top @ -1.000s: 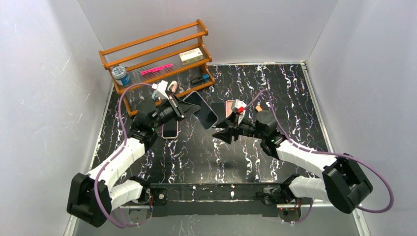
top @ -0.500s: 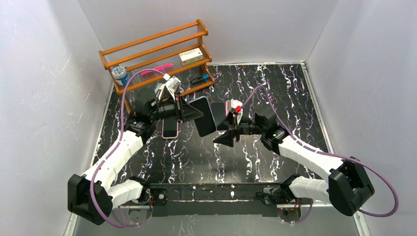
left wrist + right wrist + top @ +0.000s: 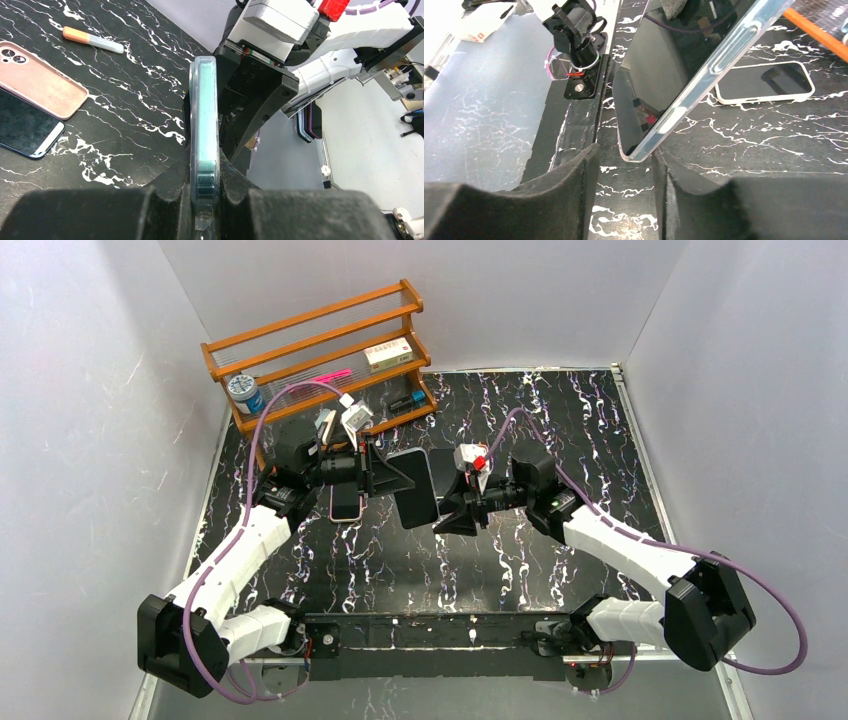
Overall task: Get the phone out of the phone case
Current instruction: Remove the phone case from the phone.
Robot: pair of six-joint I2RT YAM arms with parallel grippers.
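Note:
My left gripper [image 3: 388, 476] is shut on a dark phone in a clear case [image 3: 414, 488] and holds it on edge above the table. In the left wrist view the cased phone [image 3: 204, 120] stands edge-on between my jaws [image 3: 205, 190], its teal side and buttons showing. My right gripper [image 3: 452, 514] is open, its jaws to either side of the phone's lower corner. In the right wrist view the case's corner [image 3: 659, 131] hangs just ahead of the open gripper [image 3: 626, 172], close to the right finger [image 3: 684, 185]; I cannot tell whether it touches.
A wooden rack [image 3: 318, 352] stands at the back left. A phone in a pink case [image 3: 345, 502] lies under my left arm. A pink case [image 3: 42, 87] and a second phone [image 3: 25, 127] lie under the right arm. An orange-capped marker [image 3: 92, 40] lies there too.
My left gripper has swung the cased phone rightward and up on edge. My right gripper has moved left until its open jaws straddle the phone's lower corner.

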